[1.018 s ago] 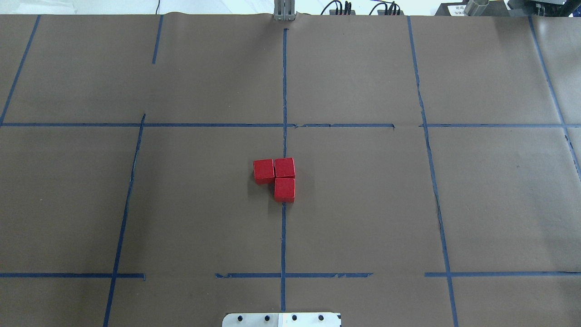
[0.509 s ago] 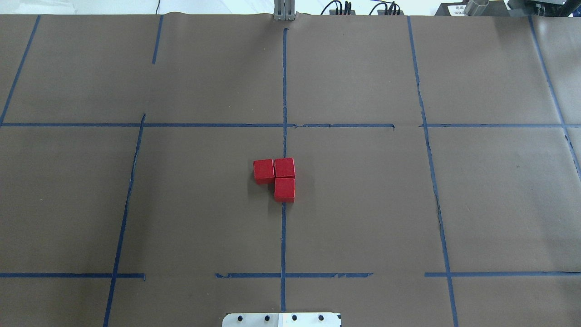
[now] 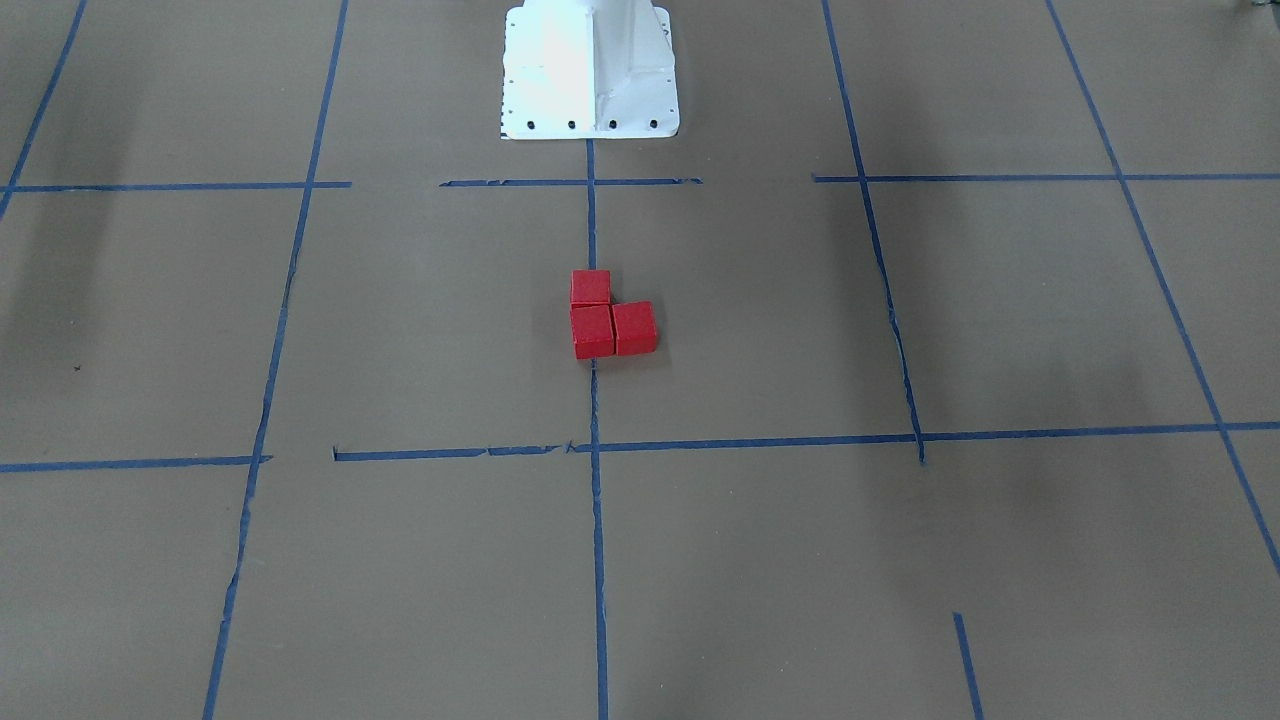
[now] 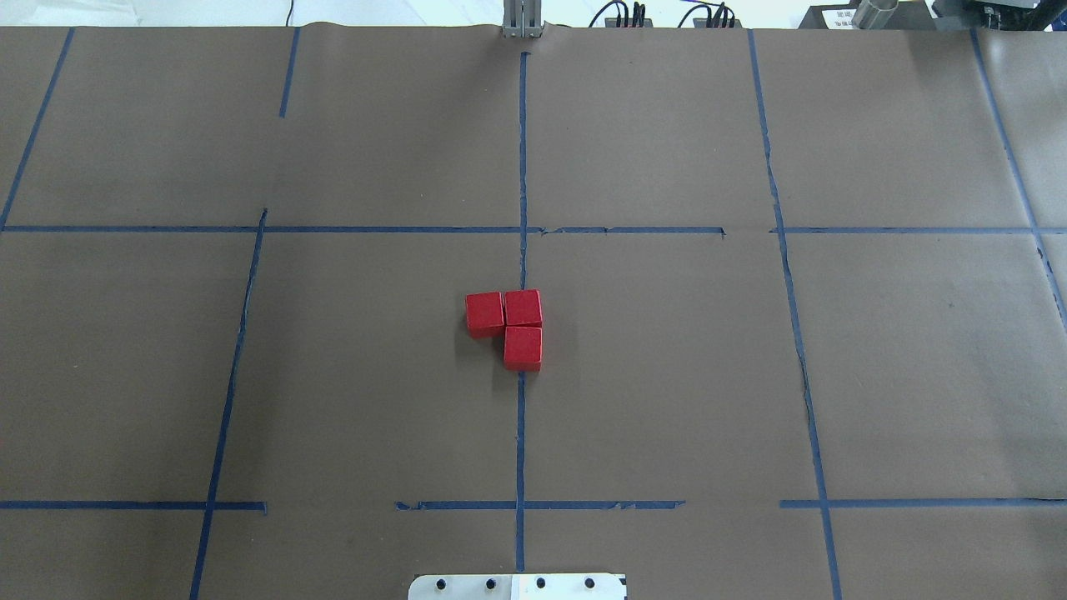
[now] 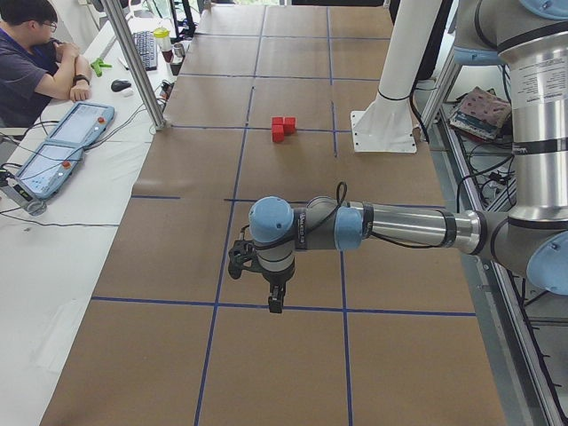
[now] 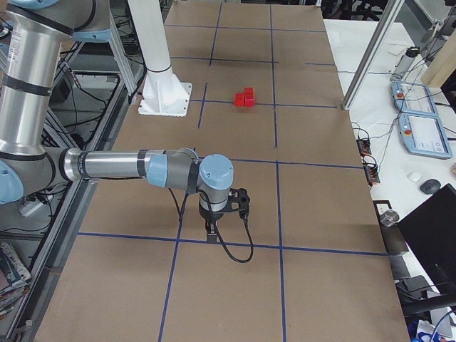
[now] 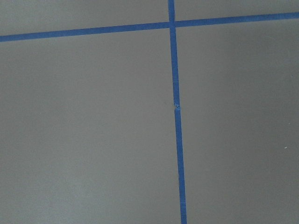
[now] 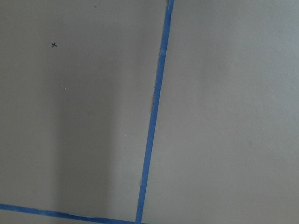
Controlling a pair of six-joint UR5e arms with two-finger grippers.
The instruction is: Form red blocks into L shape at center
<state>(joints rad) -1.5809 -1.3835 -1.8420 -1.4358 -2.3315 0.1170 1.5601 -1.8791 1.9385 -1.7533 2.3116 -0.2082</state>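
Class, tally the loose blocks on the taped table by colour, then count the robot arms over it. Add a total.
red blocks: 3
robot arms: 2 (left arm, right arm)
total: 5

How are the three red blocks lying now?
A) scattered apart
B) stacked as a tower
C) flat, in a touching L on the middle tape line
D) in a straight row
C: the red blocks lie flat and touching in an L, two of them covering the blue tape line.
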